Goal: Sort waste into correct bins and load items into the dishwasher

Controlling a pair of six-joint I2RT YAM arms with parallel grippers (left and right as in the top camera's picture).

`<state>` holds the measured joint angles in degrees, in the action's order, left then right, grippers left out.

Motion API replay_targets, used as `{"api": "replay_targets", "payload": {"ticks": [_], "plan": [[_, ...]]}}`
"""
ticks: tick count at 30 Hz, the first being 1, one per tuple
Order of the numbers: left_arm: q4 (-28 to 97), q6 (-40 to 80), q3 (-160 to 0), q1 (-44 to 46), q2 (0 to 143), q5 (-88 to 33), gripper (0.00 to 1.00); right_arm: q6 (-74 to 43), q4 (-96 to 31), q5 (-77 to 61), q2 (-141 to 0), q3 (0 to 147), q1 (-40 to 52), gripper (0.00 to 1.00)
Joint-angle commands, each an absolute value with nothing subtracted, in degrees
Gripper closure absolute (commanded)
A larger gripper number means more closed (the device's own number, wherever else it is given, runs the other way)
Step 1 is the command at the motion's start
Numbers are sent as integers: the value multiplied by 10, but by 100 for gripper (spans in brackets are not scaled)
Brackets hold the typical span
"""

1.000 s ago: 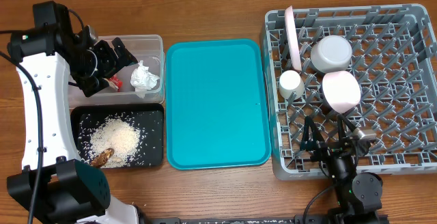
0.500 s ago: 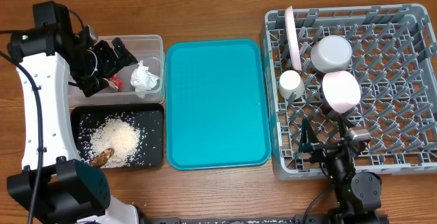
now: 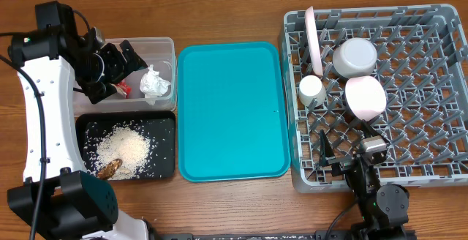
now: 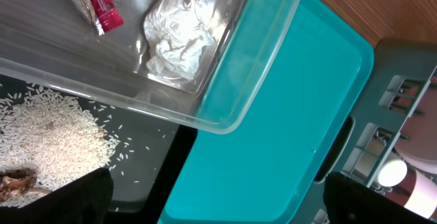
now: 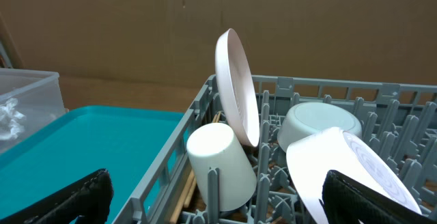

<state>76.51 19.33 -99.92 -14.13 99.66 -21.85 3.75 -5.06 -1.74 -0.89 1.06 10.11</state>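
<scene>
The red wrapper [image 3: 123,88] and crumpled napkin [image 3: 155,81] lie in the clear tub [image 3: 139,41]. Rice [image 3: 126,148] and a brown chunk [image 3: 110,169] sit in the black tray [image 3: 165,126]. My left gripper [image 3: 121,63] hangs open over the tub's left part, holding nothing. In the left wrist view the wrapper [image 4: 95,2] and napkin [image 4: 181,33] show through the tub. The grey dish rack [image 3: 365,12] holds a plate [image 3: 314,41] on edge, two bowls [image 3: 355,57] [image 3: 365,97] and a cup [image 3: 312,91]. My right gripper [image 3: 351,152] is open and empty at the rack's near edge.
A bare teal serving tray [image 3: 232,110] lies between the bins and the rack. The right wrist view looks over the cup [image 5: 218,166], the plate [image 5: 237,87] and both bowls [image 5: 321,125] [image 5: 351,173]. A brown cardboard wall stands behind the table.
The right gripper has turned a little in place. The left arm and all objects have stayed put.
</scene>
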Motion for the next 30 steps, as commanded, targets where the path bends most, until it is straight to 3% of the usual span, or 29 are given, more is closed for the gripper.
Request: {"api": "replay_targets", "payload": {"ticks": [1,30], "plan": [[764,195,-1011,-138,996,-216,0,45,-46,-22,-2,4,98,0],[762,195,-1009,-135,975,-216,0,45,-46,-22,-2,4,98,0]]}}
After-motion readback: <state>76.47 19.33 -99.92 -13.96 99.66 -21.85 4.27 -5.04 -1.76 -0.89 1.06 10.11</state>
